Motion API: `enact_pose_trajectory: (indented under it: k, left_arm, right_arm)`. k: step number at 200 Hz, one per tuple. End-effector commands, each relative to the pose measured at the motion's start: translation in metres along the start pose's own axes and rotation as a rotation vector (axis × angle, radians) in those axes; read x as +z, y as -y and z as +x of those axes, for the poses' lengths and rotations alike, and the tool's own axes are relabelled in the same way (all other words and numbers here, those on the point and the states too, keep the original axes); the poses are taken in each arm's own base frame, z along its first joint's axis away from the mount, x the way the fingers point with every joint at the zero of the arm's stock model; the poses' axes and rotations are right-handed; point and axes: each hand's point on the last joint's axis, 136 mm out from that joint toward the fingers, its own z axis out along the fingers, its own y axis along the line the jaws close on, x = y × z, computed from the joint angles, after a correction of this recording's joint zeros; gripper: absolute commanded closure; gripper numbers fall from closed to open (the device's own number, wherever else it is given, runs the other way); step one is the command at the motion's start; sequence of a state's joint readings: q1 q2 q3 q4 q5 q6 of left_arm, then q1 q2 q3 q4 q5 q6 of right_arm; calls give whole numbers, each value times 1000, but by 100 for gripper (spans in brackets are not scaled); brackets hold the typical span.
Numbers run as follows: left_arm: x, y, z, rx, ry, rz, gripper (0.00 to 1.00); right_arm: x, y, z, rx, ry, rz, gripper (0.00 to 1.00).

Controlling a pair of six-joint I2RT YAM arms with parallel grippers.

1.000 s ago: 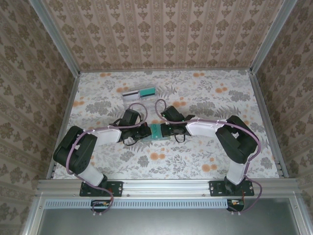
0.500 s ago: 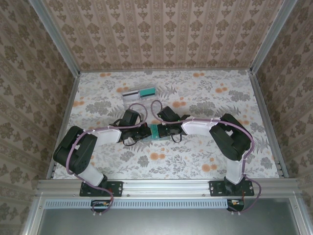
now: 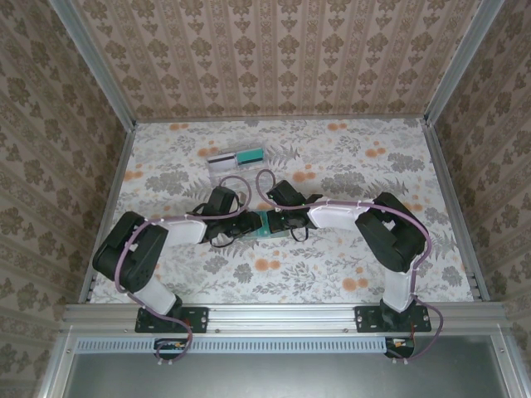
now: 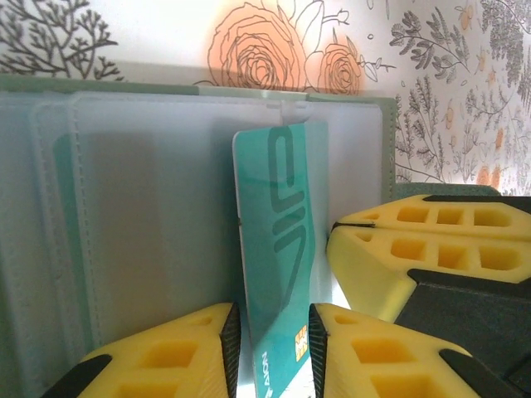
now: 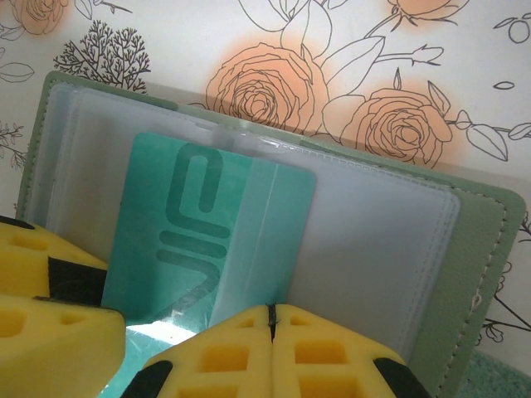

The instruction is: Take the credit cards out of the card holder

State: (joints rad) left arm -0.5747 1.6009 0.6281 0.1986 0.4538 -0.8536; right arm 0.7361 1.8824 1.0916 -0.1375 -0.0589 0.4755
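The card holder lies open on the flowered table, midway between the two arms, its pale inner faces up; a teal card sticks partway out of a clear pocket. The left gripper has its fingers a little apart with the card's free end between them, and whether they press it I cannot tell; the right gripper has its fingers pressed together at the pocket's near edge, apparently pinning the holder down. The risks, as I judge them: a loose hold lets the card slip out of the fingers on the pull; the card sits askew in its pocket, so a crooked pull may jam a corner; if the pinning tips bear on the card itself, friction drags the whole holder along.
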Motion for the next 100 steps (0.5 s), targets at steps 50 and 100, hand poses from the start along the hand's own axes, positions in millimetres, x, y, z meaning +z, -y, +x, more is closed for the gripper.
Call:
enact_pose_trajectory:
  k: [50,100]
  left_arm:
    - [9,-1,8,-12,-34,-3,78]
    - [-3,-3,3,-7,-9,-16,93]
  right_arm:
    - [9,10,21,16,-62,28,94]
    - [9,12,22,17,-63,32,94]
